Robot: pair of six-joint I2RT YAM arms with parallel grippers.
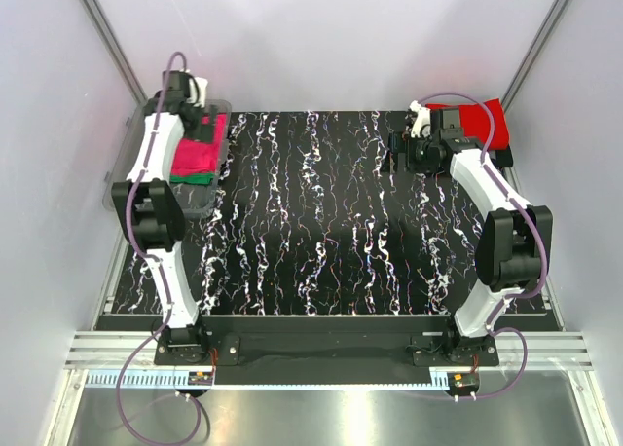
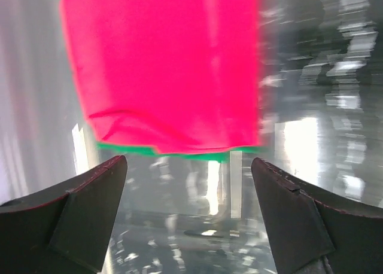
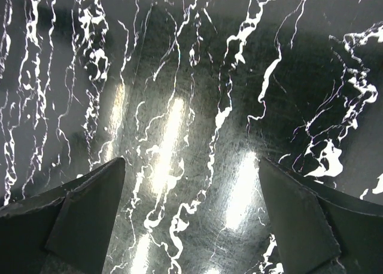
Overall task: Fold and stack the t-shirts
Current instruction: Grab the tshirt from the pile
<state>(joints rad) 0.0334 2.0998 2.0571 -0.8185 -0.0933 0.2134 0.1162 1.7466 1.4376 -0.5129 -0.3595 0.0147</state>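
Top external view shows three t-shirts, two arms and one clear bin (image 1: 199, 205) on the black marbled table (image 1: 321, 232). Two shirts lie in the bin at the far left: the magenta-pink t-shirt (image 1: 201, 149) folded on top of the green t-shirt (image 1: 196, 179), whose edge peeks out on the near side. The left end effector (image 1: 204, 123) hangs above them, released, with nothing between its fingers. One red t-shirt (image 1: 483, 121) lies at the far right of the table; the right end effector (image 1: 402, 151), just left of it, is released over bare table
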